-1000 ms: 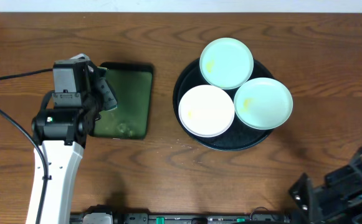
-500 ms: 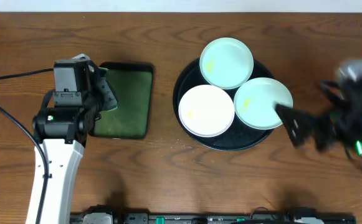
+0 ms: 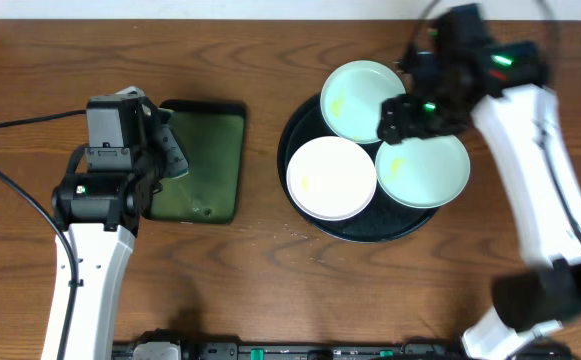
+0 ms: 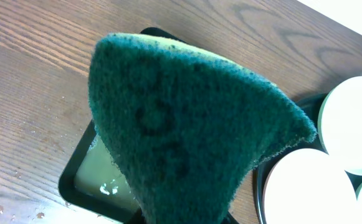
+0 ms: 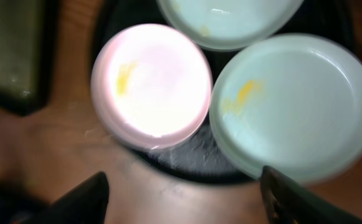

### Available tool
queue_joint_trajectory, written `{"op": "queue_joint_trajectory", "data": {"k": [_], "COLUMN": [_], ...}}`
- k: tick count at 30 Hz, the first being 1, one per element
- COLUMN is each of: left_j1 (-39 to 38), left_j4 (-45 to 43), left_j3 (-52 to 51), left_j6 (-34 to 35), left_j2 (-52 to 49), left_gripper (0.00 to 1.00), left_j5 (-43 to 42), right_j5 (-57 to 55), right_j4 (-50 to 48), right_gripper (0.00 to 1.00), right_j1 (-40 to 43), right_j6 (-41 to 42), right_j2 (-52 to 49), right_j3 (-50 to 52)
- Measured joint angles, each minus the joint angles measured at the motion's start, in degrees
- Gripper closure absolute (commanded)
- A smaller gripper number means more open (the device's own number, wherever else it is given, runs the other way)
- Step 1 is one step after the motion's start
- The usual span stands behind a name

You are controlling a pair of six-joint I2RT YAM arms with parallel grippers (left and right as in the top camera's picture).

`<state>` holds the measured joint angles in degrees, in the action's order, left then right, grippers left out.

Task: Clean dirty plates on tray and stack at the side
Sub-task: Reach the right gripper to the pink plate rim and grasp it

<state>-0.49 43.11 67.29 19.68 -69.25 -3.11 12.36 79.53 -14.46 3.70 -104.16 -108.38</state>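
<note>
Overhead: my right arm (image 3: 515, 150) has swung up from the near right corner and across. It now reaches in over the black tray (image 3: 370, 229), with its right jaws above the spot where the two mint plates (image 3: 363, 100) (image 3: 422, 167) meet. The left arm has not moved, and its left jaws are parked at the edge of the small green tray (image 3: 205, 165). All three plates, the white plate (image 3: 331, 178) included, lie flat on the black tray in the same places, so I judge that no cleaning has begun and nothing is stacked at the side.

Left wrist: a dark green sponge (image 4: 181, 130) fills the view, held up by the left jaws, which are closed on it. Below it the green tray (image 4: 100, 180) holds a little pale liquid.

Right wrist: the picture is blurred. The right jaws are spread wide with nothing between them, one finger (image 5: 96, 193) at each lower corner. Yellow smears (image 5: 126, 71) show on the plates below.

The table (image 3: 270, 290) is dark wood grain and bare around the trays. A black cable (image 3: 10, 125) trails off to the left, and a pale strip runs along the far edge.
</note>
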Motion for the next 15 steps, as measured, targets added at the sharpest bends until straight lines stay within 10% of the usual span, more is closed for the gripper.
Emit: {"op": "queue_joint_trajectory", "data": {"k": [3,15], "left_j1": [0.00,0.00], "left_j4": [0.13,0.15], "left_j3": [0.00,0.00], "left_j6": [0.00,0.00], "left_j2": [-0.09,-1.90], "left_gripper": [0.92,0.92], "left_j5": [0.02,0.02], "right_j5": [-2.14,-7.82], "right_j4": [-5.66,-11.43], "right_gripper": [0.84,0.71], "right_j1": [-1.46,-7.04], "right_j6": [0.04,-0.61], "right_j2": [-6.95,-20.76], "right_j3": [0.02,-0.04]}}
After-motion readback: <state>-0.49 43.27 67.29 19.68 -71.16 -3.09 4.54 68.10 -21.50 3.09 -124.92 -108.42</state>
